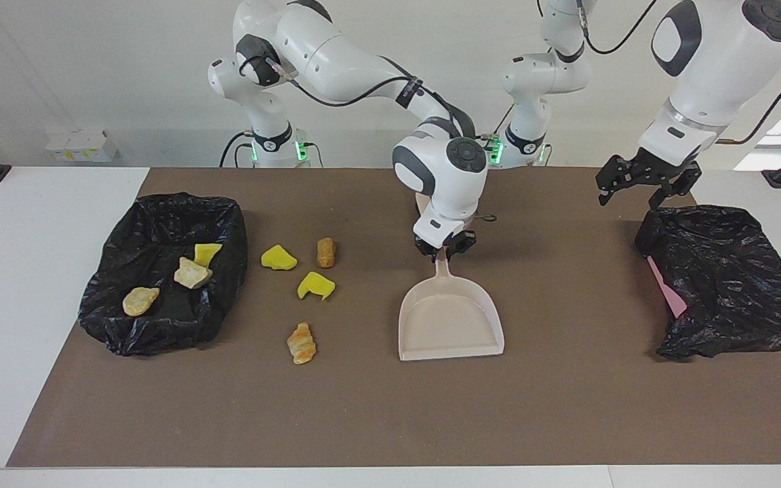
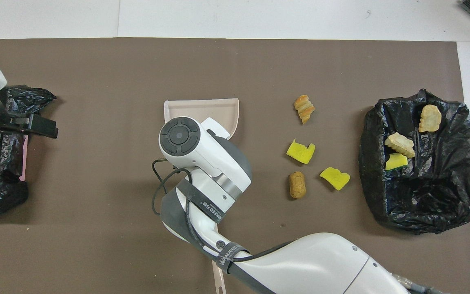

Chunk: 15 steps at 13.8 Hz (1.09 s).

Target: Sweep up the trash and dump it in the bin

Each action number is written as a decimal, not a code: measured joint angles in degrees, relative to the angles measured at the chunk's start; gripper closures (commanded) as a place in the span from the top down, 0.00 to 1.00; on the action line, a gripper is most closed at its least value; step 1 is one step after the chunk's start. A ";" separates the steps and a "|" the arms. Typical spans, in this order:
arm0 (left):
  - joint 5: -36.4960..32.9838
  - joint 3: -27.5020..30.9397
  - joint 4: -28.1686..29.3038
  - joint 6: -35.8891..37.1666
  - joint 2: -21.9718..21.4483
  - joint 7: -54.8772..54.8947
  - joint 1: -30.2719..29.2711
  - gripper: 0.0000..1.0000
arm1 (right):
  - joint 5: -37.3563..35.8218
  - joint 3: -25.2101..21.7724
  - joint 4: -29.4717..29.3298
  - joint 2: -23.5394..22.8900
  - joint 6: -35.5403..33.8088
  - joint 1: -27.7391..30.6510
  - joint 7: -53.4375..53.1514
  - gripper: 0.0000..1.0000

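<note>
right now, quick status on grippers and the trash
Right gripper shut on dustpan handle. Left gripper open, waiting. Four trash pieces loose on mat, three in bin. Nothing in the way.

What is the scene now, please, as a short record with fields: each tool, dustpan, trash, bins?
right tool: shut on the dustpan handle, pan at mid-mat
left tool: open, empty, waits over the other bag-covered bin
trash on mat: two yellow chunks, brown cylinder, croissant piece
trash in lined bin: one yellow chunk, two tan pieces
dustpan content: none
</note>
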<state>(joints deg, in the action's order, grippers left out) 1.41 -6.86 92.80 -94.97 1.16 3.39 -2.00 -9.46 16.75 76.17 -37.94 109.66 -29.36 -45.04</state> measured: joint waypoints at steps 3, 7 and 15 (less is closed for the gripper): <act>0.02 -0.28 0.67 -4.25 1.28 0.20 0.13 1.00 | 0.00 -0.01 0.08 0.01 0.00 0.30 -0.60 0.47; 0.45 -1.23 1.07 -10.38 5.25 0.23 0.96 1.00 | -0.02 -0.02 0.09 0.25 0.05 0.53 -0.63 0.65; 2.37 -1.54 1.15 -21.72 14.03 -2.46 8.55 1.00 | 0.24 0.74 3.66 9.94 -6.05 0.48 -3.74 0.83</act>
<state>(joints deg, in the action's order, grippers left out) 3.78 -8.40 93.95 -116.69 15.19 0.93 6.55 -9.22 17.48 79.83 -27.99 103.61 -28.88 -48.78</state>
